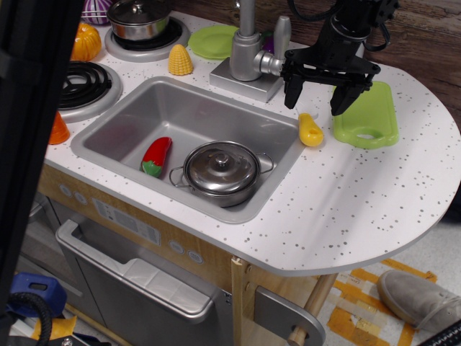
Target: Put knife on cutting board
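The knife (310, 130) is a small yellow pear-shaped toy piece lying on the white speckled counter, just right of the sink's far right corner. The cutting board (368, 113) is a flat lime-green rectangle with an oval handle hole at its near end, lying to the right of the knife. My gripper (317, 95) is black, open and empty. It hovers above the counter just behind the knife, with its right finger (342, 101) over the board's left edge.
The sink (130, 115) holds a lidded steel pot (221, 171) and a red pepper (156, 156). The faucet (248, 54) stands just left of the gripper. A corn cob (180, 60), a round green plate (213, 41), a stove pot (139, 19) and burners (84, 83) sit to the left.
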`<state>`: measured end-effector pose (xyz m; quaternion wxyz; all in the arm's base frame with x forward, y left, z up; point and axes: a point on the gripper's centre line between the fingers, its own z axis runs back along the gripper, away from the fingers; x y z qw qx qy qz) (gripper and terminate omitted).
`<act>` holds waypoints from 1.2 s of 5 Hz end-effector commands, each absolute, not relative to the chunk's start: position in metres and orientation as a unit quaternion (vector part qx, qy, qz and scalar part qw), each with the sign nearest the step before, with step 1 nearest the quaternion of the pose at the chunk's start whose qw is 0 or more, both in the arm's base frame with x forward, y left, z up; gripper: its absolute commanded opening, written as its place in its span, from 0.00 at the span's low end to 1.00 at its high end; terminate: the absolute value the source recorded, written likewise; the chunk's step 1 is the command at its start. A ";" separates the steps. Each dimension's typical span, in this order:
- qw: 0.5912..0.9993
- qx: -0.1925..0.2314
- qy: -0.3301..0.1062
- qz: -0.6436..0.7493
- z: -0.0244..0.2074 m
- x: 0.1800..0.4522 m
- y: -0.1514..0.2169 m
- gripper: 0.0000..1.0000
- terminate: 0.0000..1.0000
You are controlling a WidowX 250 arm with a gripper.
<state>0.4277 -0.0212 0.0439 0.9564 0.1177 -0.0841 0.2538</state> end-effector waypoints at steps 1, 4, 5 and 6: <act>0.956 0.118 -0.084 0.254 0.044 0.428 -0.021 1.00 0.00; 0.956 0.111 -0.090 0.255 0.036 0.425 -0.019 1.00 0.00; 0.956 0.105 -0.093 0.258 0.031 0.426 -0.017 1.00 0.00; 0.954 0.097 -0.093 0.267 0.026 0.425 -0.016 0.00 0.00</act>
